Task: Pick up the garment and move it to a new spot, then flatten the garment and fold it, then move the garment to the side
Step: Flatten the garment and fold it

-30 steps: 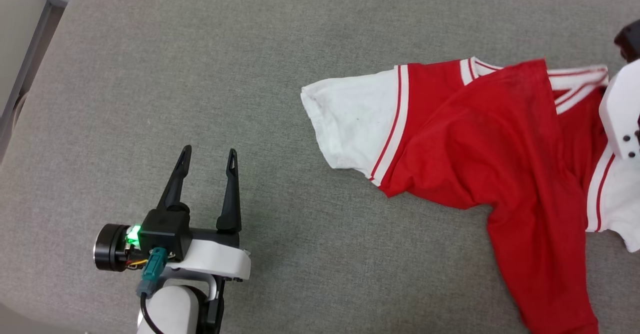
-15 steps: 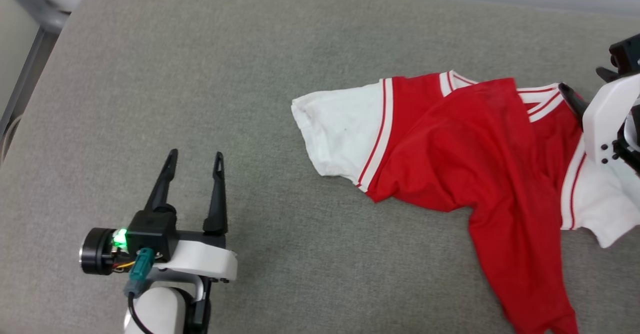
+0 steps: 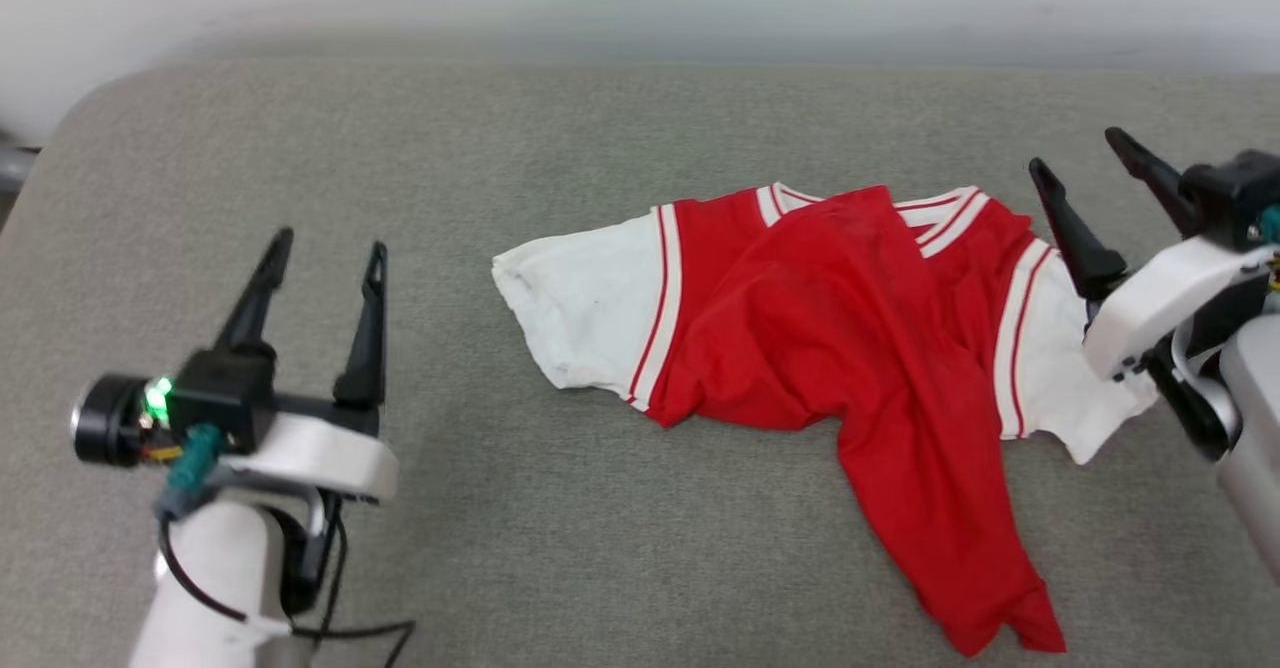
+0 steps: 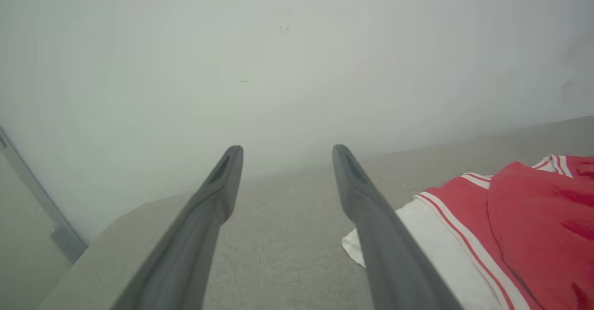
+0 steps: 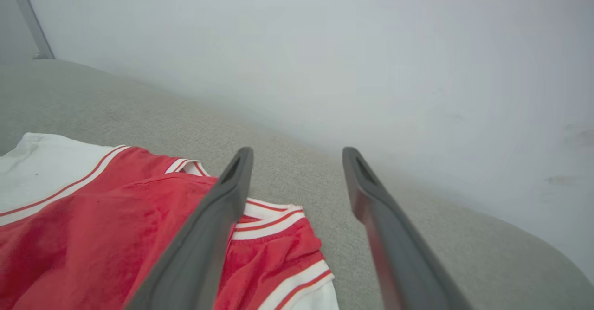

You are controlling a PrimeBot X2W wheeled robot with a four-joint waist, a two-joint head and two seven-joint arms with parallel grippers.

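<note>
**Head view:** red jersey (image 3: pixel 850 308) w/ white short sleeves and red-white striped trim lies rumpled on the grey fabric-covered desk (image 3: pixel 500 128), right of centre, one red end trailing toward the near edge. L claw (image 3: pixel 331 240) is wide and empty near the left edge, well apart from the jersey. R claw (image 3: pixel 1073 148) is wide and empty by the right edge, just beside a white sleeve.

**Left wrist view:** L claw (image 4: pixel 286 148) is spread, nothing btwn its fingers. The jersey (image 4: pixel 533 217) is at lower right on the desk (image 4: pixel 287 235).

**Right wrist view:** R claw (image 5: pixel 298 150) is spread and holds nothing. The jersey (image 5: pixel 116 217) is at lower left, well short of the desk's (image 5: pixel 301 171) far edge.

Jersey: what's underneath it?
The grey padded surface lies under the jersey. Its red body is folded over itself, hiding the layers beneath.
</note>
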